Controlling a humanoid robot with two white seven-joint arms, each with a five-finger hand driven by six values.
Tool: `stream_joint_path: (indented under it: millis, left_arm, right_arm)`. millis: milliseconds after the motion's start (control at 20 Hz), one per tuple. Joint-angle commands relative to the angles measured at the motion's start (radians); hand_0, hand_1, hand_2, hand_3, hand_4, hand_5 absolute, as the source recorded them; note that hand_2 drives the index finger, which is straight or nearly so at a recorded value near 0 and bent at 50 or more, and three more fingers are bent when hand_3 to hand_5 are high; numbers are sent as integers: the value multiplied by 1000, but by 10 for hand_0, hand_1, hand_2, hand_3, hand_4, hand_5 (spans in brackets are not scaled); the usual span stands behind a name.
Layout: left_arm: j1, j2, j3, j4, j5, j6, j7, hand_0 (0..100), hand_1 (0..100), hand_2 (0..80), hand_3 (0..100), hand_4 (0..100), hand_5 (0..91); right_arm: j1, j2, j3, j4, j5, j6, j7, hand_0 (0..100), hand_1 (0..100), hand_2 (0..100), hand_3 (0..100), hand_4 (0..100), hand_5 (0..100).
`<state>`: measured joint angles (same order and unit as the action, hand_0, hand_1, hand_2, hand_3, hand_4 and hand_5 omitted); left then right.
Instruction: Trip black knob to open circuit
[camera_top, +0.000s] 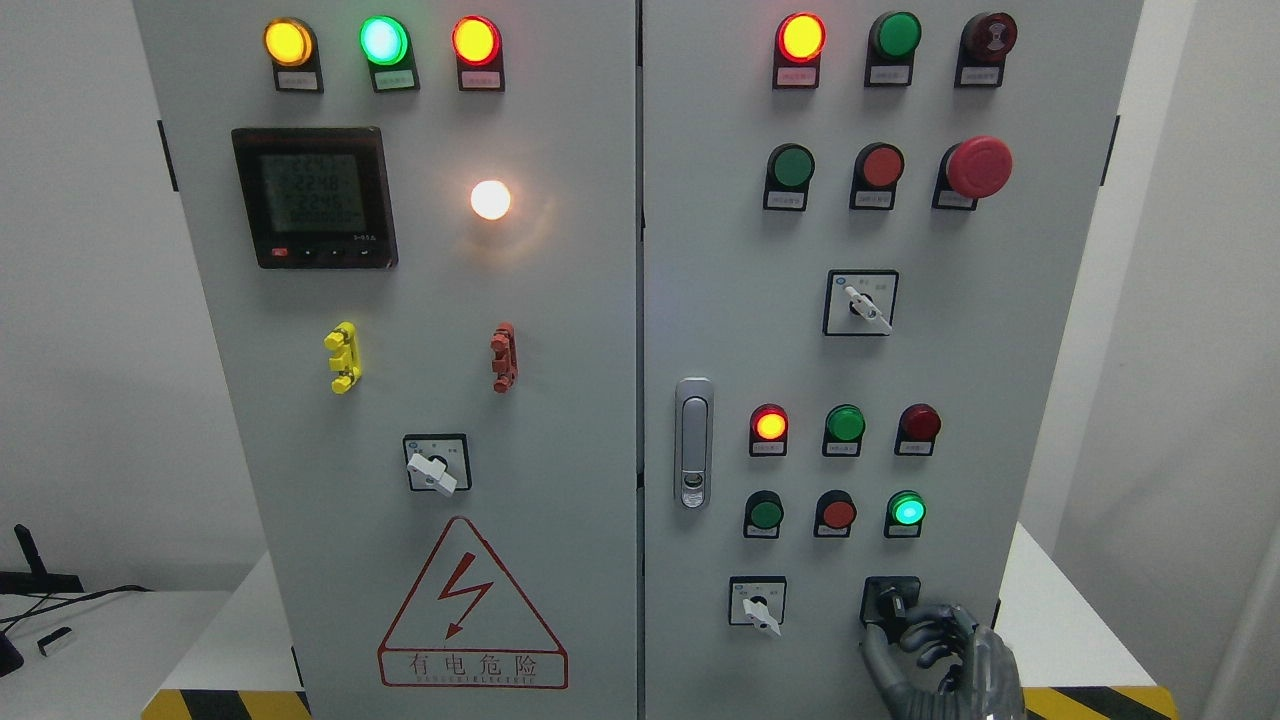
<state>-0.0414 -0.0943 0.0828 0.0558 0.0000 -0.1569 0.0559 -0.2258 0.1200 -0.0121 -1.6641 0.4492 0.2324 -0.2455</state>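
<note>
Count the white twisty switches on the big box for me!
3. One switch is low on the left door, one is mid-height on the right door, and one is near its bottom. None looks hidden.

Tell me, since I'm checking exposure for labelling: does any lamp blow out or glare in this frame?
Head view: the white lamp is blown out, casting a warm halo on the left door; the meter display is washed and unreadable; the black knob and robot hand sit dark but sharp.
</note>
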Motion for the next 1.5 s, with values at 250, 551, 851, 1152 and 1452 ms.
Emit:
stream_joint_path:
  millis: [250,551,851,1152,1452]
  left_arm:
    - [0,-1,0,-1,-31,0,-1,120,389,0,0,0,0]
    - [0,1,0,-1,-31,0,-1,120,389,0,0,0,0]
    - [0,1,0,1,-31,0,-1,120,389,0,0,0,0]
    - [0,1,0,-1,-31,0,-1,120,389,0,0,0,0]
    - [0,1,0,1,-31,0,-1,120,389,0,0,0,0]
  right_arm:
    - [2,-6,-34,-2,0,2,-1,278,798,360,646,743,917]
    - [2,-8,-34,-2,-1,1,-1,273,798,365,648,742,917]
    - [2,-7,-34,-9,-1,1,-1,272,797,371,652,741,917]
    - [10,-8,-32,-37,-4,1,-1,274,796,386,658,745,916]
    - [46,-11,-32,-57,-6,-34,0,276,796,388,665,753,919]
